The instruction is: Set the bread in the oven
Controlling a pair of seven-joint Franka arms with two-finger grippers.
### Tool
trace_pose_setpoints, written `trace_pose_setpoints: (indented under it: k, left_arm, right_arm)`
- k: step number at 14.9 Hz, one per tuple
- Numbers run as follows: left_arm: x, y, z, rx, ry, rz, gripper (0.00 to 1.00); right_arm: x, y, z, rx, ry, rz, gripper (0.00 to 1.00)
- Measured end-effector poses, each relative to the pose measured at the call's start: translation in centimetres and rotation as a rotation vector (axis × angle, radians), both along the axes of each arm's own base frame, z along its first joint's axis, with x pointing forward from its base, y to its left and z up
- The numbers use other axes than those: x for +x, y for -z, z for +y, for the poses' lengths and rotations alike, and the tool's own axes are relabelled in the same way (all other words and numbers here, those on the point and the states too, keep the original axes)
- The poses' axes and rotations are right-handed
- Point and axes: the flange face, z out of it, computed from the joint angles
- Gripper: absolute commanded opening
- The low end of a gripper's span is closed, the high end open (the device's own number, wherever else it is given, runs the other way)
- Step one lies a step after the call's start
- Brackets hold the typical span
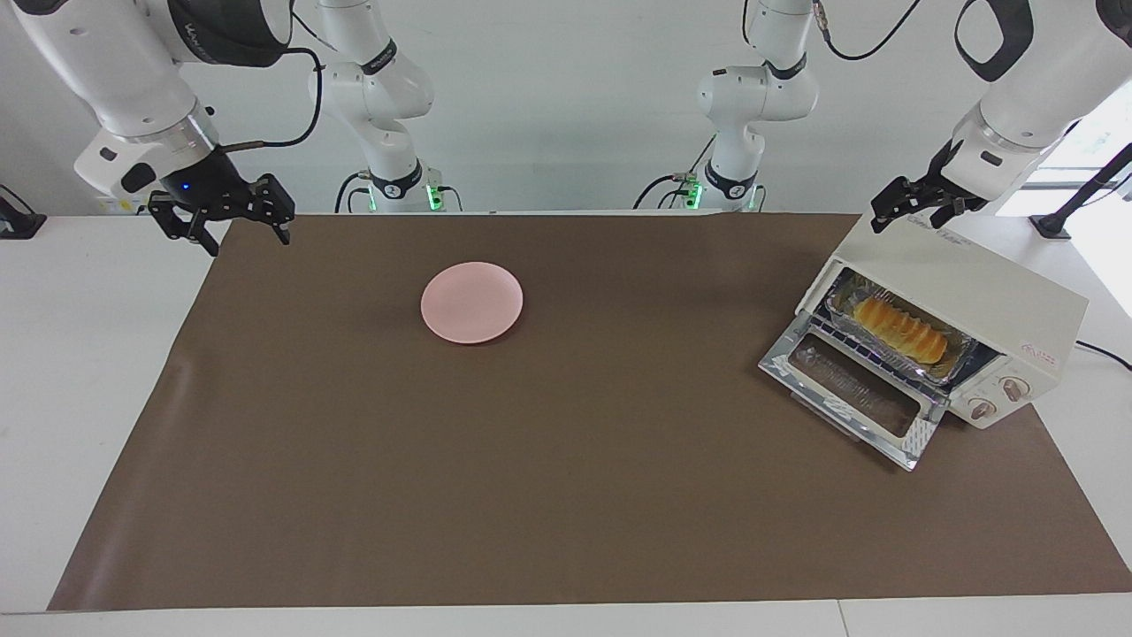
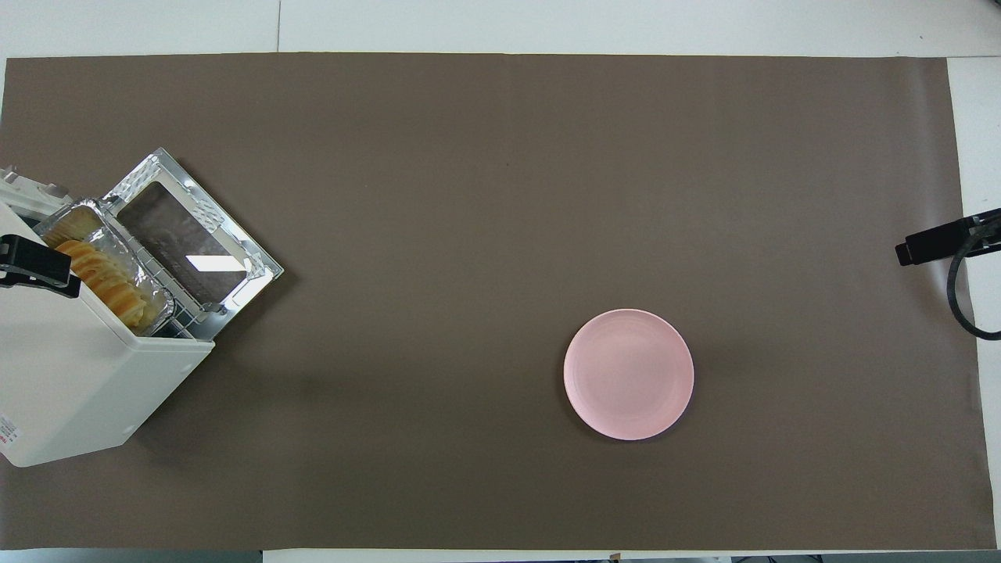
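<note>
Facing the robots, the left gripper (image 1: 915,212) hangs released above the oven (image 1: 973,301); the bread (image 1: 899,330) lies below its jaws in the foil tray (image 1: 964,367), door down. Overhead, the right gripper (image 2: 923,244) waits, spread, empty. Placement looks done; closing the door seems next.

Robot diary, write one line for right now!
golden ridged bread: in foil tray, inside cream toaster oven | door: open | left hand: open, over oven
</note>
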Motion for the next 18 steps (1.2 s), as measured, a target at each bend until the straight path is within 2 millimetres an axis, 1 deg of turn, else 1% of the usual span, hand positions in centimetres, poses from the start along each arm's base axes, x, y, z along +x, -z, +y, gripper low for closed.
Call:
trace_pose_setpoints:
  k: [2, 5, 9, 15, 18]
  left_arm:
    - [0.2, 0.0, -0.1, 0.000, 0.005, -0.012, 1.00]
    - [0.3, 0.0, -0.9, 0.000, 0.020, -0.019, 1.00]
    - [0.3, 0.0, -3.6, 0.000, 0.070, -0.020, 1.00]
    - [0.7, -0.2, -3.9, 0.000, 0.077, -0.051, 1.00]
    - [0.9, -0.3, -4.5, 0.000, 0.087, -0.067, 1.00]
  right_arm:
    - [0.0, 0.0, 0.0, 0.000, 0.000, 0.000, 1.00]
    - [0.0, 0.0, 0.0, 0.000, 0.000, 0.000, 1.00]
    - [0.0, 0.0, 0.0, 0.000, 0.000, 0.000, 1.00]
    - [0.0, 0.0, 0.0, 0.000, 0.000, 0.000, 1.00]
    - [0.0, 0.0, 0.0, 0.000, 0.000, 0.000, 1.00]
